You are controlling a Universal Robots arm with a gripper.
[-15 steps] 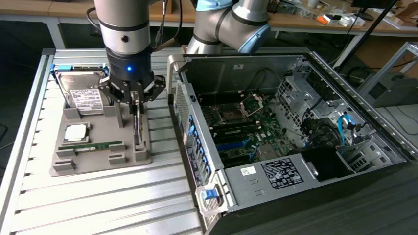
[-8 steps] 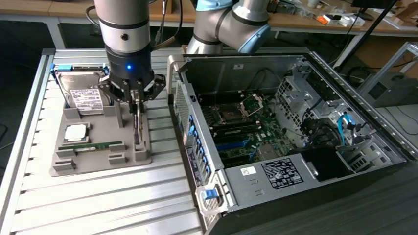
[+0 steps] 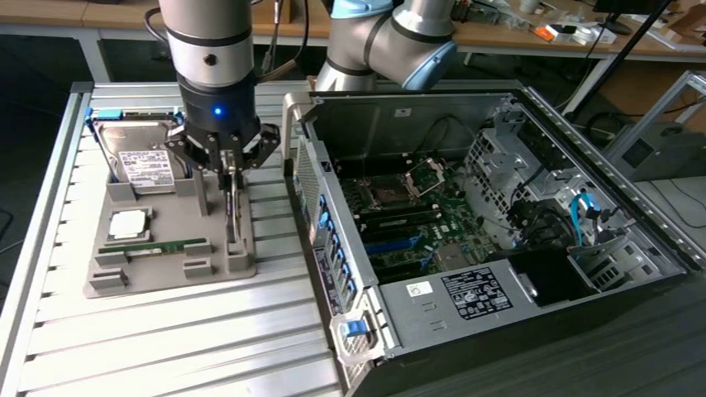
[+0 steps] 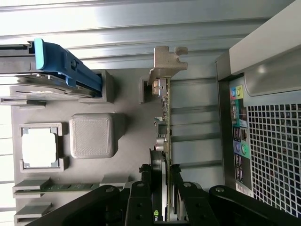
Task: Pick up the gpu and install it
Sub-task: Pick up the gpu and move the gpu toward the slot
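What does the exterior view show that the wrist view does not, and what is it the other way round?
From the exterior view you gain: the inside of the open case with the motherboard, and the arm above the hand.
From the wrist view you gain: the round coloured audio jacks on the case's rear panel.
Shared: the gpu standing on edge in the grey holder tray with the hand at it, the hard drive, the processor and the green memory stick.
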